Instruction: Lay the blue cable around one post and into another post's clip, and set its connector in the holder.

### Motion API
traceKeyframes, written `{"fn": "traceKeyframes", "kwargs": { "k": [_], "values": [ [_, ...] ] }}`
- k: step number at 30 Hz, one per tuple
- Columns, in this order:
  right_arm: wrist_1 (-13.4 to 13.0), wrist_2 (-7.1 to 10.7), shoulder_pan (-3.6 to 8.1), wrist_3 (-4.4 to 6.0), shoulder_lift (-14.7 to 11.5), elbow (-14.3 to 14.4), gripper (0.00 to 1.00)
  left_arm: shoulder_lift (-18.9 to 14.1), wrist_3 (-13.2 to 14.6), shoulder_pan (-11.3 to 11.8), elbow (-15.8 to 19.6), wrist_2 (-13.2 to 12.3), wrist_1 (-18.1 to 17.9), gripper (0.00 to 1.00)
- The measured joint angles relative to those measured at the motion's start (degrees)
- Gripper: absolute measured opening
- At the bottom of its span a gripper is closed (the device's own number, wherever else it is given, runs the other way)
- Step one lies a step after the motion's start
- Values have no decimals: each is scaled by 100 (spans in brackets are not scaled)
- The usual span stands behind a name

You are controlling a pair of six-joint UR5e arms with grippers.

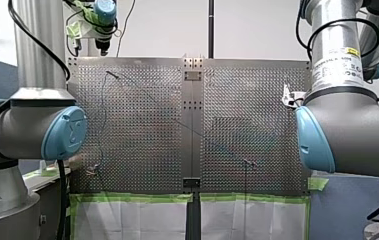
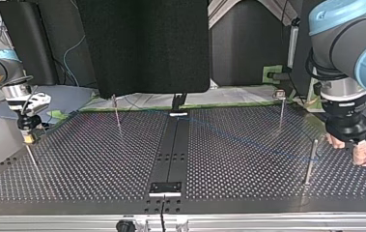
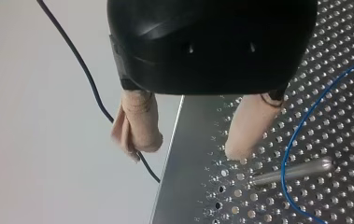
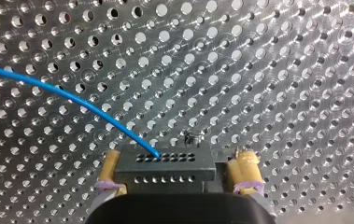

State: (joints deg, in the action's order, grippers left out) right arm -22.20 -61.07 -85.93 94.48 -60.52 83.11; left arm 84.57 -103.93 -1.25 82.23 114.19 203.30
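Pinching, between the yellow pads of the right hand (image 4: 178, 158), the black connector (image 4: 165, 169), and trailing the blue cable (image 4: 72, 95) toward 10 o'clock across the perforated table (image 4: 282, 70). Holding the beige fingers of the left hand (image 3: 188, 147) spread apart over the table's edge, with a metal post (image 3: 296, 171) at 4 o'clock, crossed by the cable.
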Motion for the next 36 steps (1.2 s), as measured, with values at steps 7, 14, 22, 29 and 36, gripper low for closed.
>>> {"fn": "traceKeyframes", "kwargs": {
  "k": [7,14,22,29,36],
  "values": [
    [0,0,0,0,0,0,100,-1,397,-17,1,8,0,99],
    [0,0,0,0,0,0,100,0,752,-25,2,18,0,99],
    [0,0,0,0,0,0,100,-1,1104,-29,1,20,3,99],
    [0,0,0,0,0,0,100,0,1451,-53,-2,59,8,99],
    [0,0,0,0,0,0,100,0,1755,-75,0,96,9,99]
  ]
}}
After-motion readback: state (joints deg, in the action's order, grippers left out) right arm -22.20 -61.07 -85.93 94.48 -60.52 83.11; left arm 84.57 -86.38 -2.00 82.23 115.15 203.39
